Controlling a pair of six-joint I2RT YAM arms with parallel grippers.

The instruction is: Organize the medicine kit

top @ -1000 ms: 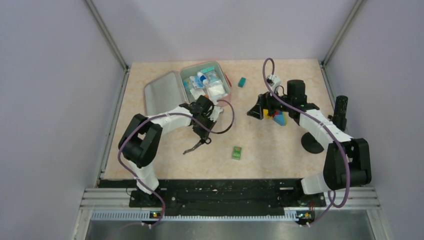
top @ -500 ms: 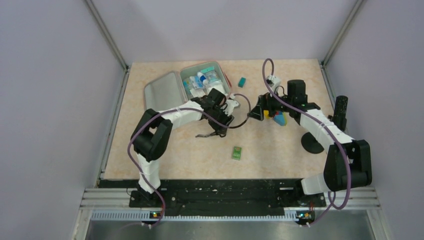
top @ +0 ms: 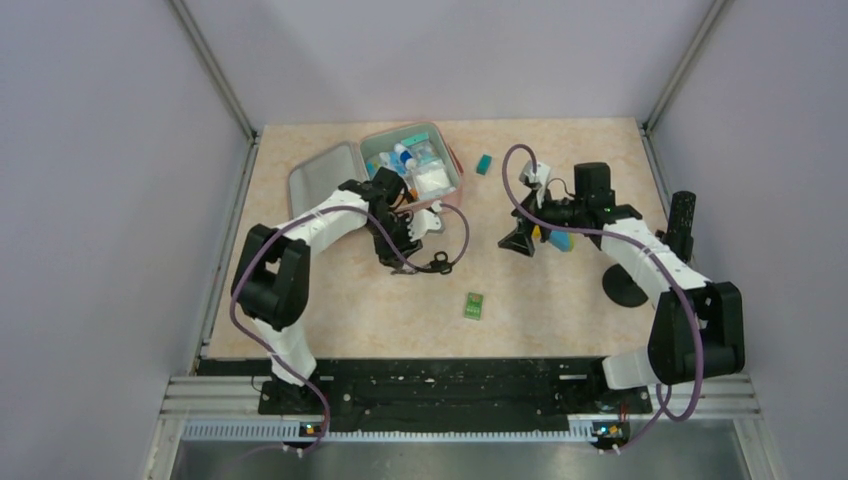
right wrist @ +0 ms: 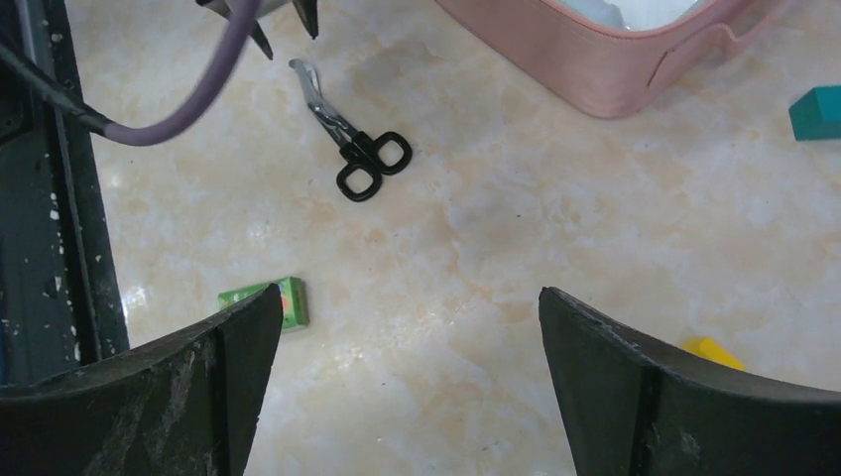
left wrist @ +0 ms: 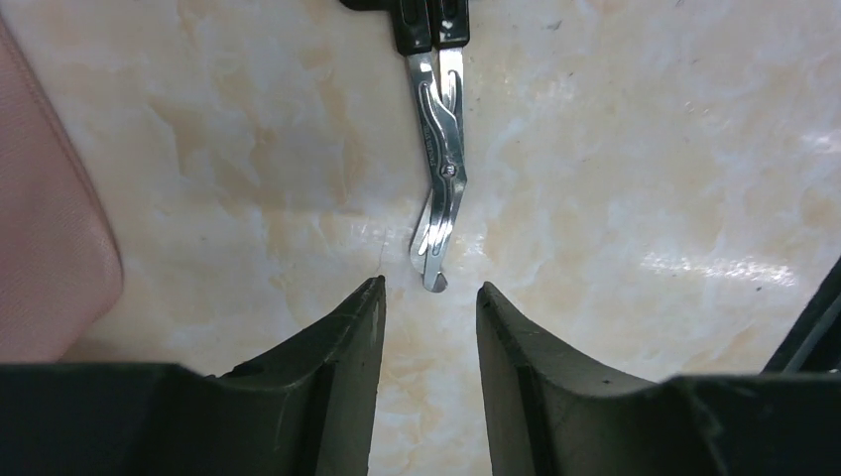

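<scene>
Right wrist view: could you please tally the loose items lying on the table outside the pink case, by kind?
Scissors: 1
Green packet: 1
Small blocks: 2, a teal block and a yellow block
Total: 4

- One medicine kit [top: 325, 185] — a pink zip case;
- one pair of scissors [left wrist: 442, 149];
- one green packet [top: 474, 305];
- one teal block [top: 484, 164];
- one yellow block [right wrist: 709, 349];
- two robot arms — left arm [top: 320, 215] and right arm [top: 640, 250].

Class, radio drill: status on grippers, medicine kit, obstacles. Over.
Left gripper open, empty; scissors loose on table just ahead. Right gripper wide open, empty. Medicine kit open, partly packed. Nothing blocking the scissors.
</scene>
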